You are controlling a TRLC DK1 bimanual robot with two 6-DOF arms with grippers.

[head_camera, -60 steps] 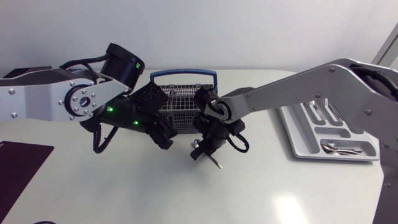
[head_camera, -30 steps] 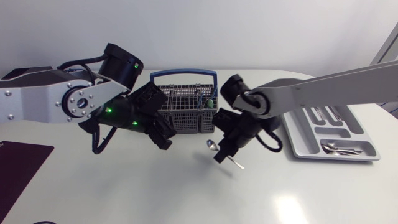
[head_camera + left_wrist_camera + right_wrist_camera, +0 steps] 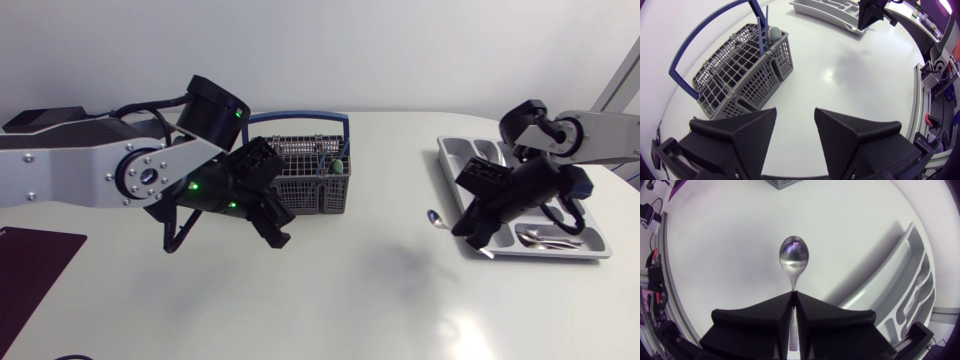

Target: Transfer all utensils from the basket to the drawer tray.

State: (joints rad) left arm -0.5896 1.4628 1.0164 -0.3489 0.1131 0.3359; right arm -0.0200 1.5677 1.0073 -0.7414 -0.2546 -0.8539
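As judged from how things lie, mid-carry: one spoon [image 3: 794, 255] out of the basket [image 3: 300, 180], not yet in the tray [image 3: 560, 252].

At the left, left tool [image 3: 795, 112]: fingers spread wide, nothing between them, hanging well above the desk [image 3: 380, 300] just in front of the basket. No part in the present step, by the look of it.

Next, the basket itself, standing on the desk with its blue handle up. At its right end, a green-headed utensil [image 3: 338, 166] upright, perhaps a thinner one beside it; too small to tell. So, more trips to come.

Further right, the spoon, pinched by the handle in the right tool [image 3: 794, 294], fingers drawn narrow on it from both sides, bowl sticking out ahead. In the head view, over the desk just beside the tray's left rim, above no slot as yet.

At the far right, the tray, with a few spoons [image 3: 540, 237] already lying in its near long slot.

Next move, probably: go rightward across the rim to that slot, turn the wrist until the spoon runs along it, lower close above the others, then open. Needs care with the rim and dividers, since held at a slant to them now. After that, back to the basket for the rest.
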